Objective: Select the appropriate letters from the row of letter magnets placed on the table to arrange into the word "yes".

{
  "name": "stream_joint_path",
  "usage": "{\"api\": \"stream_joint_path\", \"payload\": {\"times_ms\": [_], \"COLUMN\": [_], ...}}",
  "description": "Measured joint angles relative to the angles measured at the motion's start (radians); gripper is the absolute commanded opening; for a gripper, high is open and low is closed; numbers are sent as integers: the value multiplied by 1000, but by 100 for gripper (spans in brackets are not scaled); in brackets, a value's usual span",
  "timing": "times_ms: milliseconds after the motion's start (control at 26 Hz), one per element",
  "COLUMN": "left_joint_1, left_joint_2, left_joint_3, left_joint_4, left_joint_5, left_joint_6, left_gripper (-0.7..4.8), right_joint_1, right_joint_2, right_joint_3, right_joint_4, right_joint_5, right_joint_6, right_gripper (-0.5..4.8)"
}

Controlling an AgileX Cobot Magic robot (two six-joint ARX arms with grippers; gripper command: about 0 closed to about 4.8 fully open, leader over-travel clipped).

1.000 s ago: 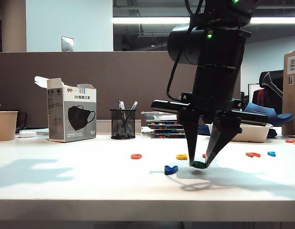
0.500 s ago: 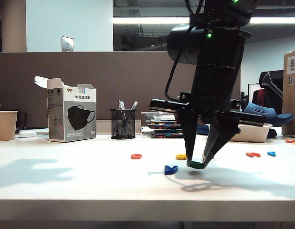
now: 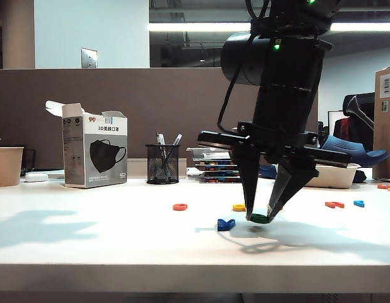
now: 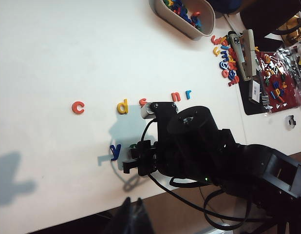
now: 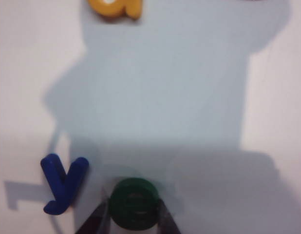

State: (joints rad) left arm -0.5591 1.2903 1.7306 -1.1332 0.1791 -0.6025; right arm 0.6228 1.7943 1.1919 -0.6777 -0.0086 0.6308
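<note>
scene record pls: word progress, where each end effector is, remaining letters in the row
word so far: blue y down on the table, green e held just above the table right beside it
right end effector: down at the table, fingers either side of the green e, jaws look to be easing apart
left end effector: out of view
still needed: red s, in the row
row remaining: orange c, yellow d, red s, orange n, light blue r

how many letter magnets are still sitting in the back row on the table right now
5. From the left wrist view: orange-red c, yellow d, red s, orange-red n, light-blue r. The arm may hide others. The blue y lies nearer, the green e held between the right gripper jaws.
</note>
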Motion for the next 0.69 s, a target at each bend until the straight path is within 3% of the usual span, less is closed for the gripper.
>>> {"api": "stream_joint_path", "payload": {"times_ms": [269, 384, 692], "left_joint_1": [0, 0, 0], "left_joint_2": [0, 0, 0], "left_joint_3": [0, 0, 0], "left_joint_4": [0, 0, 0], "left_joint_5": [0, 0, 0], "left_joint_6": [0, 0, 0], "left_gripper": [-5, -5, -5], "right_joint_1": [0, 0, 0], "right_joint_2": [0, 0, 0], "right_joint_3": [0, 0, 0], "right_joint_4": [0, 0, 0], "right_joint_5": [-11, -13, -13], "right_joint_6": [0, 0, 0], "right_gripper": [120, 154, 154]}}
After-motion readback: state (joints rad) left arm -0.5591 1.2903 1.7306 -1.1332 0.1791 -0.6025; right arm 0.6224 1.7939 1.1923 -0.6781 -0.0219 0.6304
